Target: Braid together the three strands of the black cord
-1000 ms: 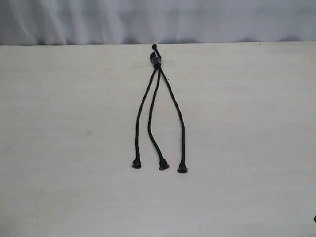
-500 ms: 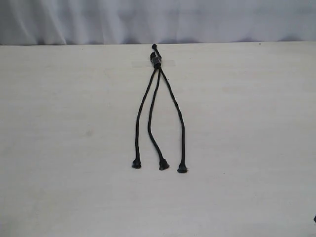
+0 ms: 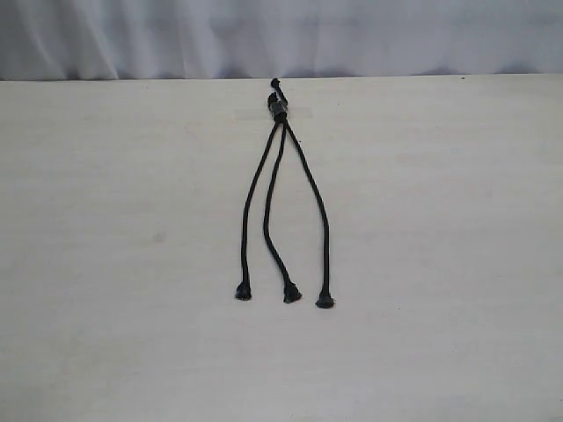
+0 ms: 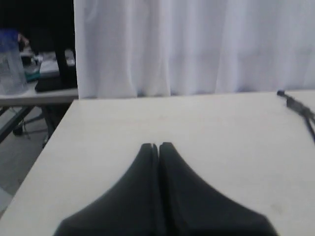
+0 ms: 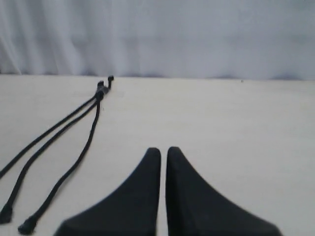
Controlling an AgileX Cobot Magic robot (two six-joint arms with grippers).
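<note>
White curtain (image 3: 396,35) backs a pale desk (image 3: 106,264), which carries only the black cord (image 3: 266,211) near its centre line.

**Cord position.** The bound end (image 3: 280,110) lies at the far side of the desk, close to the curtain, with a short stub beyond it. From there the three strands fan out toward the near side: left strand (image 3: 247,207), middle strand (image 3: 267,230), right strand (image 3: 321,202). Each strand lies flat and separate. The flared tips (image 3: 290,294) rest side by side, apart from one another.

**Jaws.** Neither arm appears in the exterior view. The left jaws are clenched on nothing, well apart from the cord, whose bound end shows only at the frame edge. The right jaws are closed to a thin slit, also empty, with the strands lying off to one side.

**Progress.** No strand crosses another, so no braid turn exists. Judged from this layout, the task is at its start. All crossings remain to be made, from the bound end down to the tips.
</note>
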